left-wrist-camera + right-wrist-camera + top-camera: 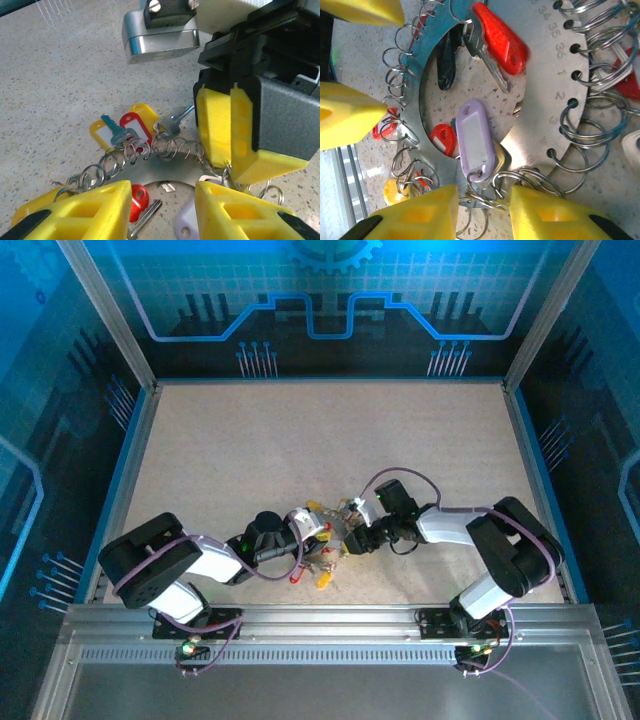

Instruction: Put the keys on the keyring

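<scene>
Right claw [484, 200] part open around keyring [540, 100] loop, left claw [162, 197] spread — speckled beige tabletop [300, 440], blue walls [450, 280]

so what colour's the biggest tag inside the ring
The tag is pale purple, best in right wrist view.

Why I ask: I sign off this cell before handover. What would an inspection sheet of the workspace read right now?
Surface: speckled beige tabletop, no spills seen.
Job's things: flat metal keyring lies on it, with split rings through its rim holes. A red key and a purple tag lie over its open centre. A red tag and a yellow tag lie outside the rim.
Clutter: nothing seen.
Pincers: left pincer has its fingers apart at the rim. Right pincer has its fingers around split rings; grip unconfirmed.
Cables: purple cables run along both arms.
Surroundings: blue printed panels, aluminium frame.
</scene>
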Available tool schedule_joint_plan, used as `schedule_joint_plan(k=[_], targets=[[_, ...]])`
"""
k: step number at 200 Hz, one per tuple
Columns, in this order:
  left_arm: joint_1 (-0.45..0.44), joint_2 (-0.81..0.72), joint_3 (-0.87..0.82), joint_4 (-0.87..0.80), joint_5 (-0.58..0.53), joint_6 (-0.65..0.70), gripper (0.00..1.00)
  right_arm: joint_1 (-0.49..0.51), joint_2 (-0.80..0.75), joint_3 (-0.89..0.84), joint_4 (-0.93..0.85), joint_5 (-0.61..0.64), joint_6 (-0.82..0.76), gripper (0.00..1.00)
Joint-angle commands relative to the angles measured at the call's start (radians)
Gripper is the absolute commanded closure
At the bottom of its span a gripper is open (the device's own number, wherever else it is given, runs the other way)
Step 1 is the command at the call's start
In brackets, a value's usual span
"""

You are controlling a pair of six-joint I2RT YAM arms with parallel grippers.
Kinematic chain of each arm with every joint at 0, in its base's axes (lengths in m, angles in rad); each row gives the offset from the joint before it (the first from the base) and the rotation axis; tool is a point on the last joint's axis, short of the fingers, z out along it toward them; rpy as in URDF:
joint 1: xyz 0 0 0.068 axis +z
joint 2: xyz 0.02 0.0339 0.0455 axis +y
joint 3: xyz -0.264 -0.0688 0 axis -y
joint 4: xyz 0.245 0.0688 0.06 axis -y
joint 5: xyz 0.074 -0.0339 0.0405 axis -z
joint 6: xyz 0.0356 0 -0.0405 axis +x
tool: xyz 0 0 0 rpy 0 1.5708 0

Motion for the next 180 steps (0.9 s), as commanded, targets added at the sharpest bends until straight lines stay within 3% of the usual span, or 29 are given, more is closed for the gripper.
schedule_joint_plan(k=[1, 180], targets=[[0.007, 0.018, -0.019, 0.087, 0.011, -0.002, 0.60, 0.017, 0.035, 0.028, -0.004, -0.003, -0.033, 0.71], [0.010, 0.066, -0.066, 0.243, -0.032, -0.001, 0.60, 0.036, -0.004, -0.026, 0.043, -0.069, -0.040, 0.82]])
